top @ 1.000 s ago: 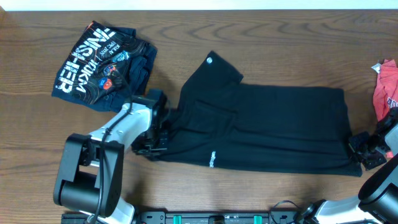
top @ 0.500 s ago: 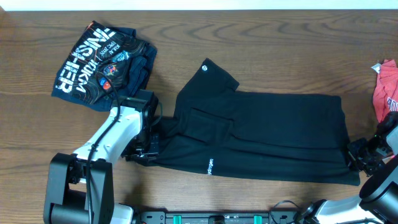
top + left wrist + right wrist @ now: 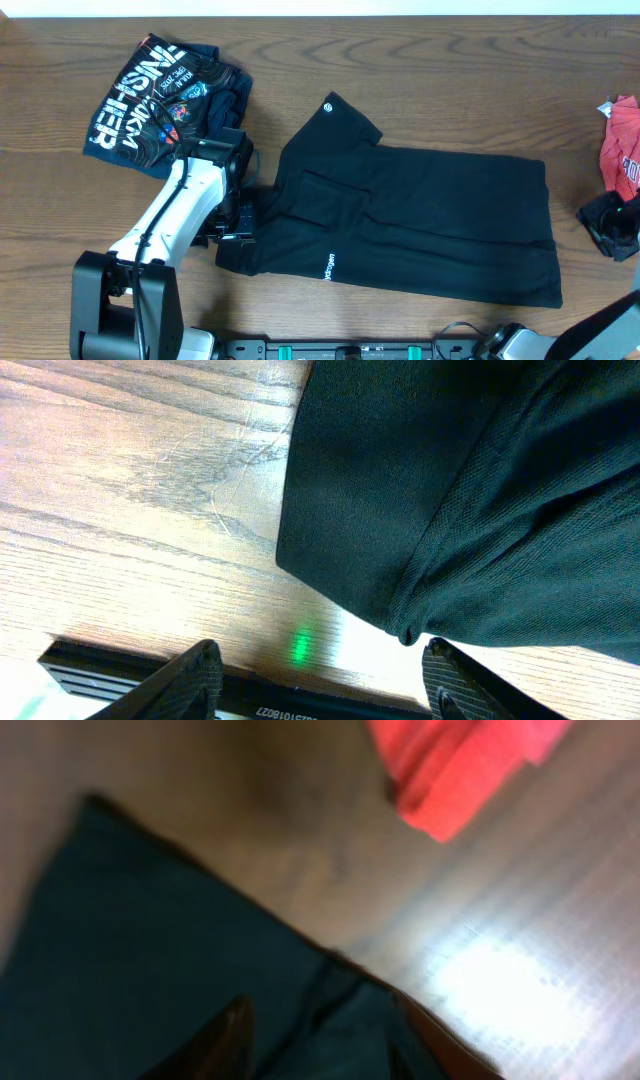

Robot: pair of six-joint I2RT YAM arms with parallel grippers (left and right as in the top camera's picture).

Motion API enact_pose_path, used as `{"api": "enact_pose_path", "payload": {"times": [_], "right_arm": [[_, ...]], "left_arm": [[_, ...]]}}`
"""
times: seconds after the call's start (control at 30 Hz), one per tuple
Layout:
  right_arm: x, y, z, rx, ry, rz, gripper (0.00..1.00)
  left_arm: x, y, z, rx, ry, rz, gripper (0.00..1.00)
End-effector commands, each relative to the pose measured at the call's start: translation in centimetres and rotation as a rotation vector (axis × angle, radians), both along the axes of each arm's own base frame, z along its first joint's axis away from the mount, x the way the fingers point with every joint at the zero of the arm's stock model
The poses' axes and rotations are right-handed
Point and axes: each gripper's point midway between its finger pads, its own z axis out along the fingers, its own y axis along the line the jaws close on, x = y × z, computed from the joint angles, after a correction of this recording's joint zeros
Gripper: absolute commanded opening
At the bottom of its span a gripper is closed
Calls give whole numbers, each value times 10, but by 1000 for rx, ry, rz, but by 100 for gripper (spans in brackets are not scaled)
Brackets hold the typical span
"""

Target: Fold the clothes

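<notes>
Wood table (image 3: pixel 450 90) bears black shirt (image 3: pixel 420 220); left gripper (image 3: pixel 322 678) gapes wide just short of its hem, right gripper (image 3: pixel 318 1038) spread, empty, red garment (image 3: pixel 460 770) ahead.

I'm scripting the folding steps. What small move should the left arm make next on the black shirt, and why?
Probably ease the left gripper forward and close on the corner of the black T-shirt that sticks out at the back. Its fingers stand wide apart with the cloth edge just ahead, not between them. The T-shirt lies as a long band, not yet folded across.
</notes>
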Motion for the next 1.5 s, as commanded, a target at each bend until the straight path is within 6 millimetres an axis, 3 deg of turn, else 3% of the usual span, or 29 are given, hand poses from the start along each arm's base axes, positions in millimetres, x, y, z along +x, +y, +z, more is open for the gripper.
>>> {"api": "enact_pose_path", "payload": {"times": [0.0, 0.1, 0.2, 0.33, 0.43, 0.6, 0.73, 0.9, 1.0, 1.13, 1.47], "right_arm": [[14, 7, 16, 16, -98, 86, 43], [30, 16, 22, 41, -183, 183, 43], [62, 36, 38, 81, -358, 349, 43], [91, 50, 42, 64, -425, 432, 42], [108, 64, 33, 77, -425, 481, 43], [125, 78, 24, 90, -429, 541, 56], [121, 83, 22, 109, -412, 544, 56], [103, 93, 15, 174, -345, 527, 54], [94, 98, 11, 208, -309, 520, 53], [87, 102, 9, 227, -284, 530, 51], [86, 103, 8, 229, -278, 536, 50]], "left_arm": [[5, 4, 7, 13, -25, -5, 68], [12, 2, 10, 7, -46, -5, 68], [34, -15, 26, -92, -109, -60, 68], [89, -58, 69, -322, -311, -167, 73], [136, -74, 101, -377, -475, -192, 73], [204, -104, 123, -478, -648, -260, 73], [249, -136, 102, -523, -689, -334, 73], [284, -168, 61, -529, -680, -447, 73], [296, -180, 33, -525, -675, -523, 73], [316, -181, -3, -459, -698, -555, 73], [334, -194, -46, -458, -737, -617, 73]]}}
